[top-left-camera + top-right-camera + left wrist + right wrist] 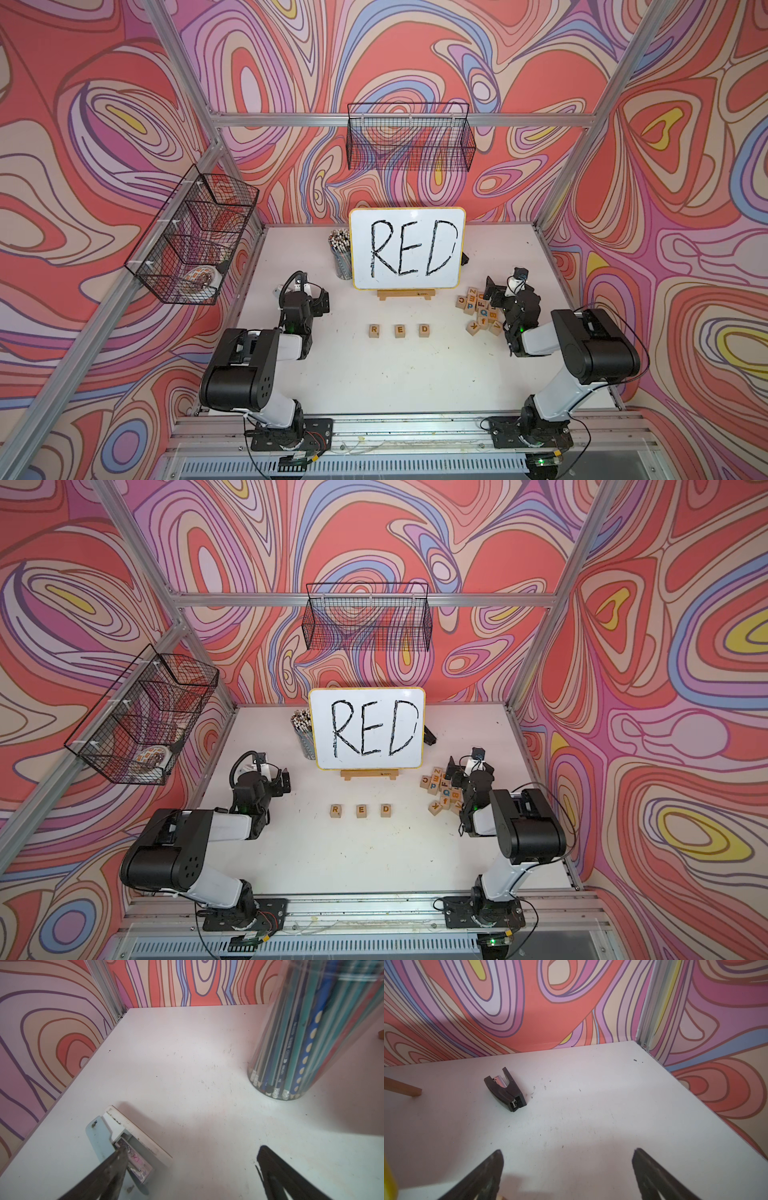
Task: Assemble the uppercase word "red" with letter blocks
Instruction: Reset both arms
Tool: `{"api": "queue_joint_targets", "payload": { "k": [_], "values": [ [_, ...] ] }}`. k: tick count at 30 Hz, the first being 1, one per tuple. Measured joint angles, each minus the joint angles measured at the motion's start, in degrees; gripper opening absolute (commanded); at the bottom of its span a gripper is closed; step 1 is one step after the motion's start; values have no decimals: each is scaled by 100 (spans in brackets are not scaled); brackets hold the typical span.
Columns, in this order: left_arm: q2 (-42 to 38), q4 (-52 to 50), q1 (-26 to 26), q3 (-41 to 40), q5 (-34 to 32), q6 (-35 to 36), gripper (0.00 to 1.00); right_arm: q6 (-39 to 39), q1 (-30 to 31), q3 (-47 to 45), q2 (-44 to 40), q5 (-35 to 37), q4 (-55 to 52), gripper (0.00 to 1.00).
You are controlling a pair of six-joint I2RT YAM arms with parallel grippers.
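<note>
Top views, blocks: R block (374, 331), E block (400, 331) and D block (424, 330) stand on the table (374, 374), just before the whiteboard (407, 249).
Top views, row axis: crosswise and parallel to the whiteboard; blocks near one another but apart.
Top views, facing: capitals upright on top, reading R-E-D as on the board.
Top views, spare pile (478, 309): well right of the row.
Left wrist, left gripper (193, 1148): jaws spread wide, empty; one finger overlaps a pale stapler (133, 1136), contact unclear; pencil cup (301, 1043) near.
Right wrist, right gripper (568, 1151): jaws spread wide, empty, over bare table; black stapler (505, 1089) well apart.
</note>
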Motion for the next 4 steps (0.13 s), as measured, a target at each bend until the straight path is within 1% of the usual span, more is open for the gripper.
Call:
{"api": "queue_joint_targets", "payload": {
  "k": [4],
  "values": [
    [0,-4,9,0,42,0,100,33,0,2,0,85,-42,98]
  ]
}}
